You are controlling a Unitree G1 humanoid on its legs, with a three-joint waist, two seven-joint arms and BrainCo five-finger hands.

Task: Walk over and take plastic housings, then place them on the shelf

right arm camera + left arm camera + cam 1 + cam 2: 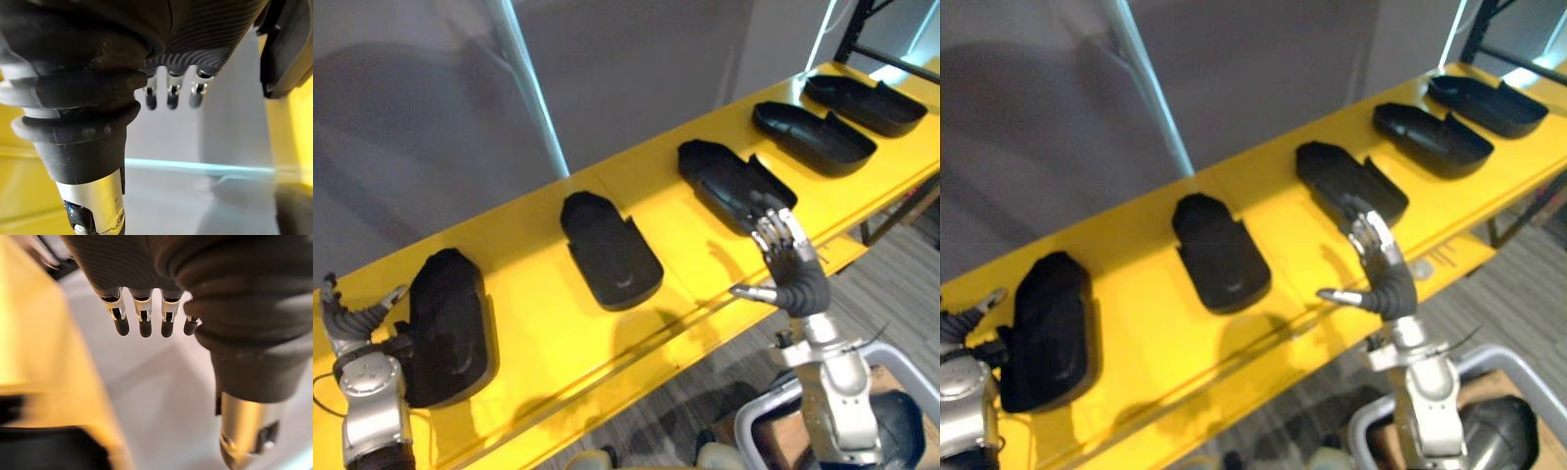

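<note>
Five plastic housings [610, 250] lie along the yellow shelf [533, 318], lower left to upper right. Left hand [347, 318] lower left, right hand [793, 266] centre right: fingers straight, holding nothing. Housings likely light, stiff, slick; grip a side wall.

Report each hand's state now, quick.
Left hand: open, holding nothing, beside the leftmost housing.
Right hand: open, holding nothing.

Five black moulded plastic housings [612, 250] lie in a row on the long yellow shelf [533, 328]. My left hand [352, 315] spreads just beside the leftmost housing [450, 328], my right hand [790, 262] raised open-fingered before the third
</note>
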